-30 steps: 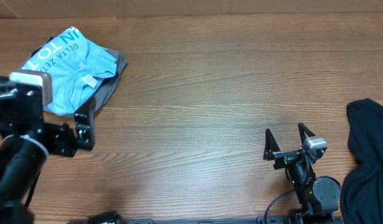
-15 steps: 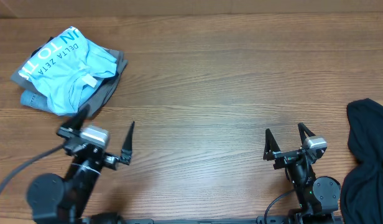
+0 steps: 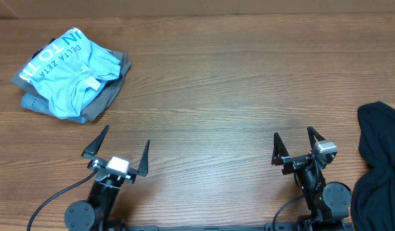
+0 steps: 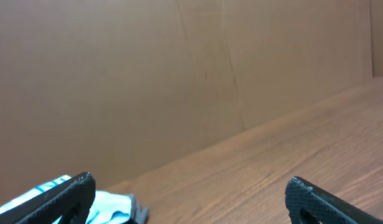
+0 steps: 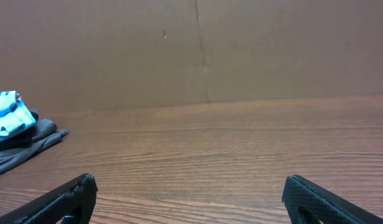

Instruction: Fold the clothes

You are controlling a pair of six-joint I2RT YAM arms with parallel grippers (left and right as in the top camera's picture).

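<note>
The blue shirt [image 3: 69, 70] lies bunched up at the far left of the surface [image 3: 217, 96]. A black cloth [image 3: 380, 160] sits far right. The left hand [image 3: 126, 136] and right hand [image 3: 292, 133] are raised above the surface, wide open, holding nothing.

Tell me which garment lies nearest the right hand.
The crumpled black fabric garment on the far right, just beside the right hand; the light blue printed T-shirt lies far left.

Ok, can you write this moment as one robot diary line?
left gripper: open, empty | right gripper: open, empty | blue shirt: bunched on grey cloth, far left | black cloth: heaped at right edge
</note>
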